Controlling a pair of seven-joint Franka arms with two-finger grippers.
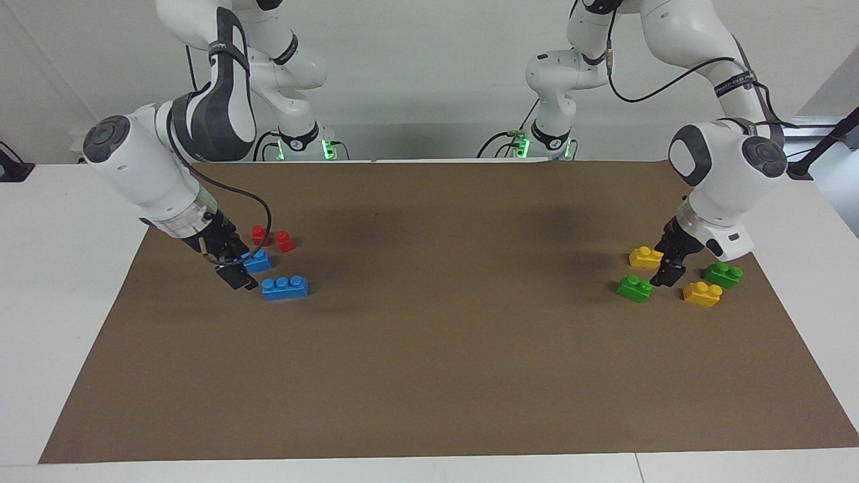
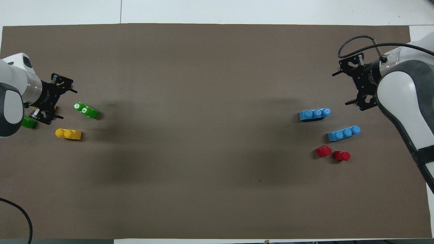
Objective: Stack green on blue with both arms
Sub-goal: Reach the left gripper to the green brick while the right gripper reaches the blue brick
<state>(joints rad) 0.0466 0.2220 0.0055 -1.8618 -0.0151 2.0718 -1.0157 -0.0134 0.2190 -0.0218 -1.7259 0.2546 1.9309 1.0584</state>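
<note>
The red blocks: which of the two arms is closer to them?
The right. The right gripper hangs high over the blue bricks, near the red blocks. The left gripper is at the other end of the table, above the green bricks and yellow bricks.

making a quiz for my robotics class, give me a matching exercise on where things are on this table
Things:
1. red blocks
2. left claw
3. right claw
4. brown mat

Places or states:
A. open, well above the green and yellow bricks
B. covers the tabletop under every brick
C. nearer to the robots than the two blue bricks
D. open, high up near the blue bricks

Pairs: 1-C, 2-A, 3-D, 4-B
</note>
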